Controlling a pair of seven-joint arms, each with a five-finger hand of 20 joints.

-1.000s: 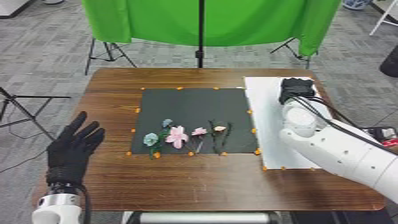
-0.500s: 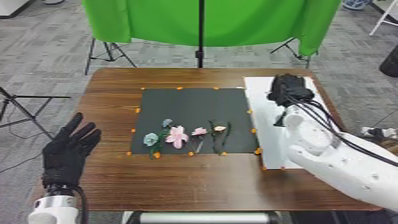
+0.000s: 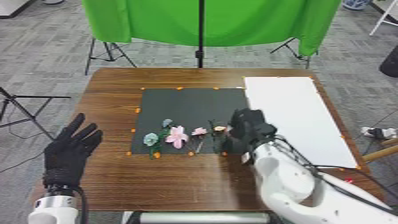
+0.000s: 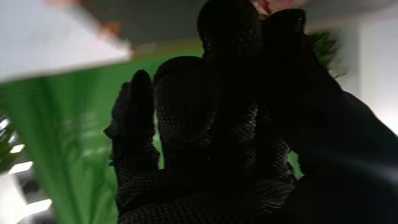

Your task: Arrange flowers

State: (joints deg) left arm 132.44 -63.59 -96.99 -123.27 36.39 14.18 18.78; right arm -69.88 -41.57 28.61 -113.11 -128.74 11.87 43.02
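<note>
Pink and blue flowers (image 3: 178, 138) lay low centre; the right hand (image 3: 251, 126), fingers curled, hid the dark mat's (image 3: 191, 105) right edge; lower left, the left hand (image 3: 67, 154) was spread.

Site: I log this as a robotics lab.
Rig: my white robot arms (image 3: 286, 182), at the near side of the table (image 3: 160, 185).
Backdrop: green cloth (image 3: 209, 22) beyond the table, black pole (image 3: 201, 52) before it.
Left of table: black tripod (image 3: 11, 98).
Around table: grey tiled floor (image 3: 53, 55).
</note>
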